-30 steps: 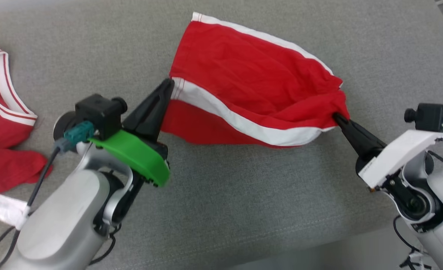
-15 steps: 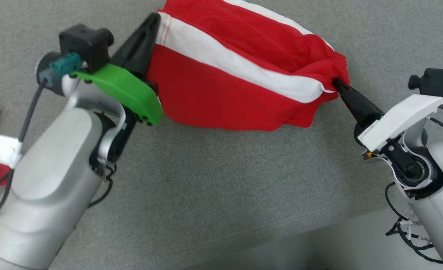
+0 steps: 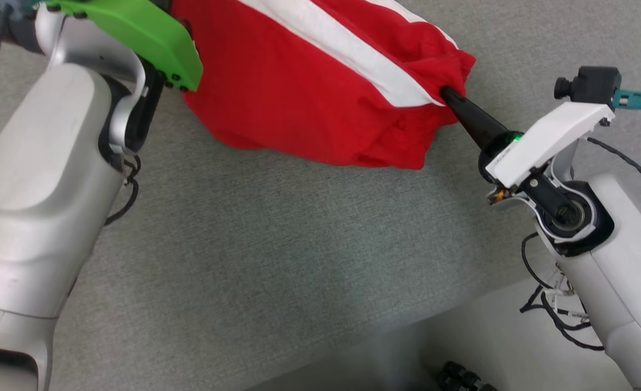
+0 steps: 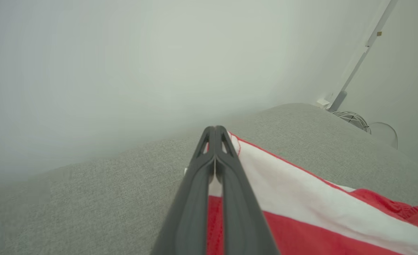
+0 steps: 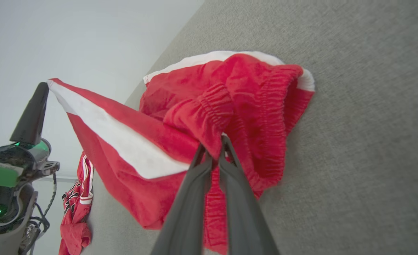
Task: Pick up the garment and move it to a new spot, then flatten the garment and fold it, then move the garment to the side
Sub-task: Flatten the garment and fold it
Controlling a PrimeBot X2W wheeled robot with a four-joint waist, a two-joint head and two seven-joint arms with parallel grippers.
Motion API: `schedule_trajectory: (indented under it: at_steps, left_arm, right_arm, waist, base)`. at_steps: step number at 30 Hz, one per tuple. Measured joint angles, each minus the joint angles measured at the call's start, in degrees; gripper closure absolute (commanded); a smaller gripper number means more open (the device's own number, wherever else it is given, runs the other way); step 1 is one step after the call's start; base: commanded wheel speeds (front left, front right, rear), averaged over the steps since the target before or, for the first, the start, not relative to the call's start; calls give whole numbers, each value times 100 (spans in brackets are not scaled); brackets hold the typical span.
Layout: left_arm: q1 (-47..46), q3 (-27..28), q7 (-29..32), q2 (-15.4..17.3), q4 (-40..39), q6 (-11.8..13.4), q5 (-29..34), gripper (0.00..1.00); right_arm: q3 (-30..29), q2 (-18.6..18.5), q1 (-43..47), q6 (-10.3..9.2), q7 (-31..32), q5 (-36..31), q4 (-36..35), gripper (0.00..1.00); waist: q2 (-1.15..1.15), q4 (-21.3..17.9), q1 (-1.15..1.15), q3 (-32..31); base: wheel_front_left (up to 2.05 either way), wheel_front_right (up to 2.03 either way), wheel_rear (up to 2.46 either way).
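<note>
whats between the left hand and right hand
The red-and-white garment hangs between them, pinched by left hand and right hand; clearest in the right wrist view.

Cut off or blurred
In the head view the top edge cuts off the garment [image 3: 299, 81] and your left gripper [image 4: 215, 131] beyond its green cover [image 3: 141, 30]. The left wrist view's upper half is pale blur. Lower left in the right wrist view, print on the second red garment [image 5: 75, 209] is unreadably small

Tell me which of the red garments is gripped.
The red shorts with the broad white stripe, pinched by the left gripper and right gripper; the other red garment lies loose, ungripped.
</note>
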Motion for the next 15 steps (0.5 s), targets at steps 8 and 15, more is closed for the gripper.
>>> schedule_trajectory:
  at_steps: [8, 15]
  left_arm:
    - [-447, 23, -91, -81, 556, -167, 36, 100]
    - [-714, 104, -220, -67, 1111, -268, 79, 100]
  right_arm:
    - [-145, 168, -459, 56, 31, 97, 302, 100]
    - [-221, 402, -792, 55, -77, 104, 614, 100]
  waist:
    - [0, -325, 0, 297]
    - [0, -571, 0, 506]
  base:
    - [0, 0, 0]
    - [0, 0, 0]
